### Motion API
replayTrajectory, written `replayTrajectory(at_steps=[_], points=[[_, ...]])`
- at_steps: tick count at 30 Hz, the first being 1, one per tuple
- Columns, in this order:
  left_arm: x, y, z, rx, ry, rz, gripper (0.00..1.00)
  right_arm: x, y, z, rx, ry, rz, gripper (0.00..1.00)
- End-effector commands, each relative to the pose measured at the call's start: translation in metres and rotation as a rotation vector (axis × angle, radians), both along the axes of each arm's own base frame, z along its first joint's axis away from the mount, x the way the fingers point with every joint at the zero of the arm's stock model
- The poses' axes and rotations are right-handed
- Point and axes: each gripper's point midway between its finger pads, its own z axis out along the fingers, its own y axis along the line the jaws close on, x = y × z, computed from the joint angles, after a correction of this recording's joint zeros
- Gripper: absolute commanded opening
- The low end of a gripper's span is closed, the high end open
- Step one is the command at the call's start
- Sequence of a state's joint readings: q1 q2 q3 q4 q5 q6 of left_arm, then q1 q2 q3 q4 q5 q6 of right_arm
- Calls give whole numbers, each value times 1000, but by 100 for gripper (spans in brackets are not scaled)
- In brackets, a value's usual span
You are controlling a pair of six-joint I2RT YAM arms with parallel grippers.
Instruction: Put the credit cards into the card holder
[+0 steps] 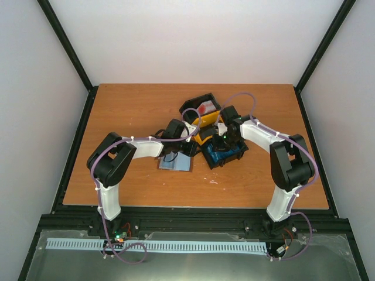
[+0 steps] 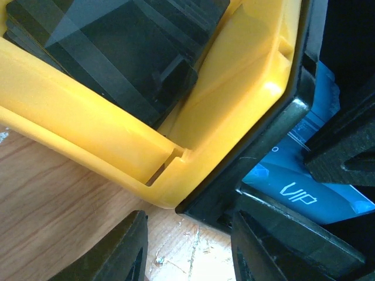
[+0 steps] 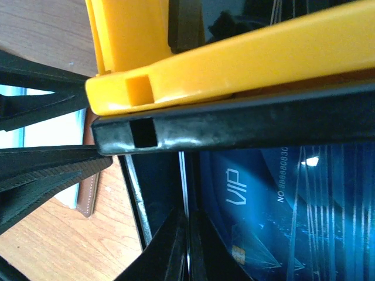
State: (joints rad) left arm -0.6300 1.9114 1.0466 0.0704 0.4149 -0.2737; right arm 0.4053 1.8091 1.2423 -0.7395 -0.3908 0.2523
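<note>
The card holder (image 1: 175, 164) lies open on the table, pale grey-blue side up; its brown strap (image 3: 89, 196) shows in the right wrist view. Blue credit cards (image 3: 263, 205) marked VIP stand in the tray's near black compartment (image 1: 225, 155). My right gripper (image 1: 223, 146) reaches into that compartment. Its tips (image 3: 187, 234) are shut on the thin edge of one card seen end-on. Dark cards (image 2: 117, 52) lie in the yellow compartment. My left gripper (image 2: 187, 257) stands open just above the wood at the tray's corner, beside the holder, with nothing between its fingers (image 2: 132, 252).
The black-and-yellow tray (image 1: 206, 136) sits mid-table, angled, with a far black compartment (image 1: 202, 105) holding something red and white. Its yellow wall (image 2: 246, 88) and black rim (image 3: 234, 126) stand close in front of both wrists. Bare wood lies to the left and right.
</note>
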Motion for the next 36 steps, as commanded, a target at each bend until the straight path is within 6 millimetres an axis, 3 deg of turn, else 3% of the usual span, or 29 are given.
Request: replayTrajectory(at_steps=[1, 23, 36], points=[[0, -4, 15, -19, -34, -7, 41, 7, -8, 11, -33, -59, -15, 4], [-2, 0, 17, -14, -39, -1, 44, 15, -13, 41, 4, -204, -65, 5], [-3, 0, 18, -19, -41, 0, 46, 12, -8, 18, 24, -131, -66, 6]])
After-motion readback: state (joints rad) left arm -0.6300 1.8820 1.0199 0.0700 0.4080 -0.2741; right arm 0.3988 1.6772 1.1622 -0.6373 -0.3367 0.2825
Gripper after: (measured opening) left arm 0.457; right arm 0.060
